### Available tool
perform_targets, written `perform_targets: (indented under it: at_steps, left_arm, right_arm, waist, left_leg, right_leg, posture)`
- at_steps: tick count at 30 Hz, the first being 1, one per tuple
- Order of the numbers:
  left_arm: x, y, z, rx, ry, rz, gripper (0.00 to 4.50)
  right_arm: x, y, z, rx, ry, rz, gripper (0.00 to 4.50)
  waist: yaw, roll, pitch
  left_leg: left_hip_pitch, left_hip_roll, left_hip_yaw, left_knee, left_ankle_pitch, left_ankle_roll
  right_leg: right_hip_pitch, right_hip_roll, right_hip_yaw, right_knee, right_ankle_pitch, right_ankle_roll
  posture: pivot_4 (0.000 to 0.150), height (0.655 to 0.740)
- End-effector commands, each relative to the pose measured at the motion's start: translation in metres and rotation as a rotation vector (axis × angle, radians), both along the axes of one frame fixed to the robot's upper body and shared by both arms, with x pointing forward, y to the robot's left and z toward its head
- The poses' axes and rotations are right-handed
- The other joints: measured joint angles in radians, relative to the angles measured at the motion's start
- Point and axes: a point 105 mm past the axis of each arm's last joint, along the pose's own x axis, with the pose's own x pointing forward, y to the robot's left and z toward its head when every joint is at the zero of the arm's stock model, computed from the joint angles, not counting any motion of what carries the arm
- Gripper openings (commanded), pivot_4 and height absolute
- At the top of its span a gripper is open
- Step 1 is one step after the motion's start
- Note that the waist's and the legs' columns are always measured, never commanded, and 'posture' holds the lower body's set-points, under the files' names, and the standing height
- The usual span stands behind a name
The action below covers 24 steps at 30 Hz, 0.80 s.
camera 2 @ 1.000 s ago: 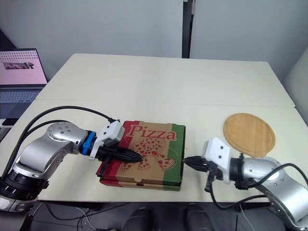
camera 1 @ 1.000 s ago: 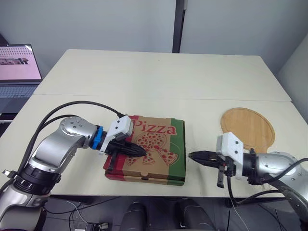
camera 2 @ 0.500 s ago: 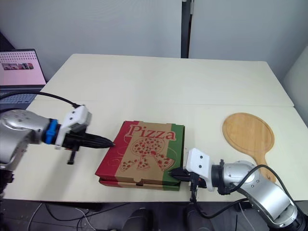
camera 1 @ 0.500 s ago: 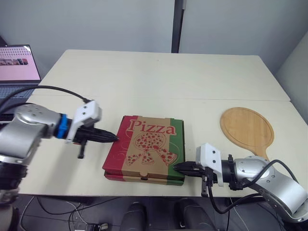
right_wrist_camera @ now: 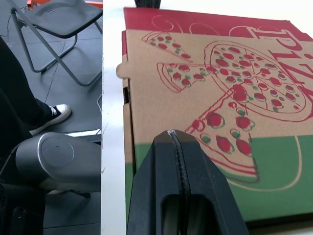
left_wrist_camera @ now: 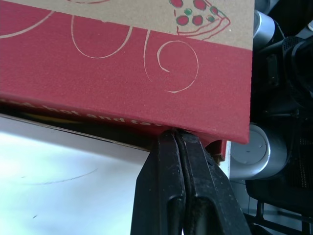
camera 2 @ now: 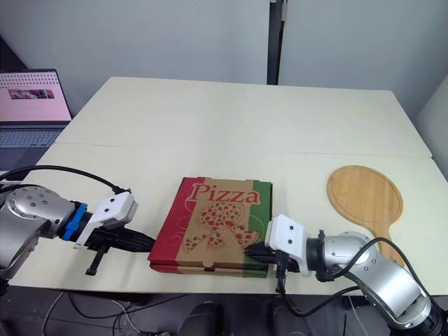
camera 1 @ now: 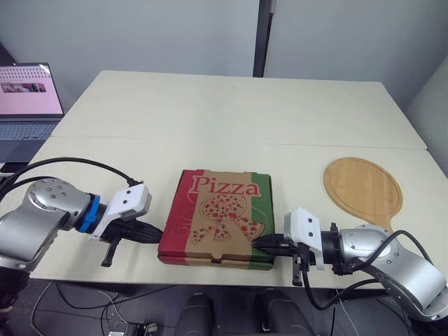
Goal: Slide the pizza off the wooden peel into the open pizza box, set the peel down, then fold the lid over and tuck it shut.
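1. The pizza box (camera 1: 218,217) sits low in the middle of the frame, near the front edge of the table (camera 1: 231,119), between the two grippers.
2. The left gripper (camera 1: 157,236) lies level at the box's left side. Its tip meets the red side wall close to the front corner, just under the lid's edge.
3. Its two black fingers (left_wrist_camera: 166,196) are pressed together and hold nothing.
4. The right gripper (camera 1: 256,243) reaches in from the lower right. Its tip is at the green strip near the box's front right corner; whether it touches cannot be told.
5. Its fingers (right_wrist_camera: 156,186) are also pressed flat together, with nothing between them.
6. The box is closed with its lid down flat. The cardboard is brown, with a red band on the left, a green band on the right, "Pizza" in red letters and a drawn pizza.
7. The round wooden peel (camera 1: 363,192) lies flat on the table at the right of the frame, well apart from the box.
8. A laptop (camera 1: 24,101) stands open at the upper left.
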Motion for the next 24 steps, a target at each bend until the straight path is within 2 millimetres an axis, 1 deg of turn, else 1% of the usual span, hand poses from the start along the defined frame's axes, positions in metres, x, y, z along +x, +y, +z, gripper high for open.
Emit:
perform_targets:
  at_steps: [1,4,6,8,10,14,16,18,20,24]
  left_arm:
    - [0.002,-0.004,0.002,0.005,-0.035,-0.018,0.0]
    - [0.016,0.01,0.013,0.0,-0.082,0.063,0.0]
    - [0.028,0.012,0.03,-0.057,-0.123,0.126,0.0]
    - [0.032,0.003,0.045,-0.139,-0.131,0.144,0.0]
    - [0.029,-0.01,0.049,-0.188,-0.116,0.122,0.0]
    - [0.017,-0.033,0.038,-0.212,-0.075,0.069,0.0]
    - [0.01,-0.038,0.029,-0.198,-0.046,0.05,0.0]
    - [0.005,-0.036,0.017,-0.158,-0.024,0.039,0.0]
    - [0.002,-0.03,-0.002,-0.084,-0.01,0.03,0.0]
    - [0.0,-0.021,-0.028,-0.034,0.032,0.065,0.0]
  right_arm:
    - [-0.003,0.005,0.006,0.021,-0.022,0.02,0.03]
    - [-0.003,0.004,0.004,0.014,-0.019,0.016,0.03]
    - [-0.003,0.004,0.001,0.007,-0.017,0.009,0.03]
    - [-0.001,0.004,-0.004,0.003,-0.013,-0.005,0.03]
    - [0.001,0.004,-0.009,-0.009,-0.015,-0.012,0.03]
    - [0.0,0.006,-0.02,-0.035,-0.018,-0.003,0.03]
    - [-0.001,0.007,-0.025,-0.051,-0.026,0.008,0.03]
    - [-0.002,0.008,-0.027,-0.058,-0.029,0.012,0.03]
    - [-0.001,0.006,-0.029,-0.072,-0.036,0.013,0.03]
    - [-0.001,0.005,-0.03,-0.074,-0.042,0.009,0.03]
  waist:
    - [0.0,0.0,0.0]
    - [0.0,0.0,0.0]
    - [0.0,0.0,0.0]
    - [0.001,0.0,0.0]
    - [0.0,0.0,0.0]
    - [-0.003,0.0,0.0]
    - [-0.005,0.0,0.0]
    - [-0.006,0.0,0.0]
    - [-0.006,0.0,0.0]
    - [-0.001,0.0,-0.003]
  left_leg:
    - [0.0,0.0,0.0,0.0,0.0,0.0]
    - [0.0,0.0,0.0,0.0,0.0,0.0]
    - [0.0,-0.001,0.0,0.0,0.0,0.0]
    - [0.0,-0.001,0.0,0.0,0.0,0.0]
    - [-0.001,-0.001,0.0,0.0,0.0,0.0]
    - [0.0,-0.001,0.0,0.0,0.0,0.0]
    - [0.0,0.0,0.0,0.0,0.0,0.0]
    - [0.001,0.0,0.0,0.0,0.0,0.0]
    - [0.001,0.0,0.0,0.0,0.0,0.0]
    - [0.001,0.0,0.0,0.0,0.0,0.0]
  right_leg:
    - [0.0,0.0,0.0,0.0,0.0,0.0]
    - [0.0,0.0,0.0,0.0,0.0,0.0]
    - [0.0,0.0,-0.001,0.0,0.0,0.0]
    - [0.0,0.001,-0.001,0.0,0.0,0.0]
    - [0.0,0.001,-0.001,0.0,0.0,0.0]
    - [0.0,0.001,0.0,0.0,0.0,0.0]
    - [0.0,0.002,0.0,0.0,0.0,0.0]
    - [0.0,0.002,0.0,0.001,0.0,0.0]
    - [0.0,0.003,0.0,0.001,0.0,0.0]
    - [0.001,0.002,0.0,0.001,0.0,0.0]
  posture:
    - [0.15,0.7306]
    - [0.15,0.7306]
    - [0.15,0.7306]
    - [0.15,0.7306]
    - [0.15,0.7306]
    - [0.15,0.7306]
    - [0.15,0.7306]
    - [0.15,0.7306]
    - [0.15,0.7306]
    - [0.15,0.7306]
